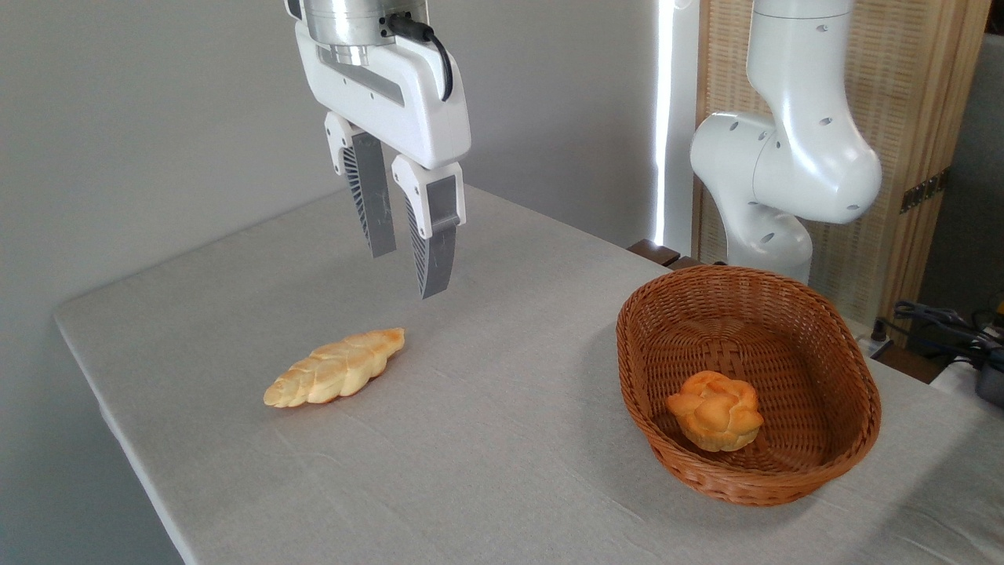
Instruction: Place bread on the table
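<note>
Bread [715, 410] sits inside the wicker basket [851, 439] at the right of the table [486, 447], near the basket's front wall, whose rim rises around it. A braided loaf [336, 367] lies on the cloth well to the left. The gripper [408, 271] hangs above the loaf, empty, fingers fully parted.

Soft daylight spilled from the bright window strip [665, 118], sharp focus throughout, faint shadows under the basket [749, 384].
</note>
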Robot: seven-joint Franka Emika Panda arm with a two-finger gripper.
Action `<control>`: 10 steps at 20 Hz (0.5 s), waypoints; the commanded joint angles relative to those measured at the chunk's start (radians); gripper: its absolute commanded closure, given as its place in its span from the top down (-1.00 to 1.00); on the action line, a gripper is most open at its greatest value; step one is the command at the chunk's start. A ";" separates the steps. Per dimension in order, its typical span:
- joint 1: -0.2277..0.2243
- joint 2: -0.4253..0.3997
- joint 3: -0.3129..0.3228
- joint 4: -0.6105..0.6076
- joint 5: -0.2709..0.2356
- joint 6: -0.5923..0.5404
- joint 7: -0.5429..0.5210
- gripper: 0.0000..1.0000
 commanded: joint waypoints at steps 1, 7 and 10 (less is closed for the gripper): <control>-0.004 -0.052 0.009 -0.064 0.008 -0.009 -0.005 1.00; -0.006 -0.164 0.054 -0.222 0.011 -0.006 -0.002 1.00; -0.007 -0.239 0.080 -0.323 0.046 0.001 0.059 1.00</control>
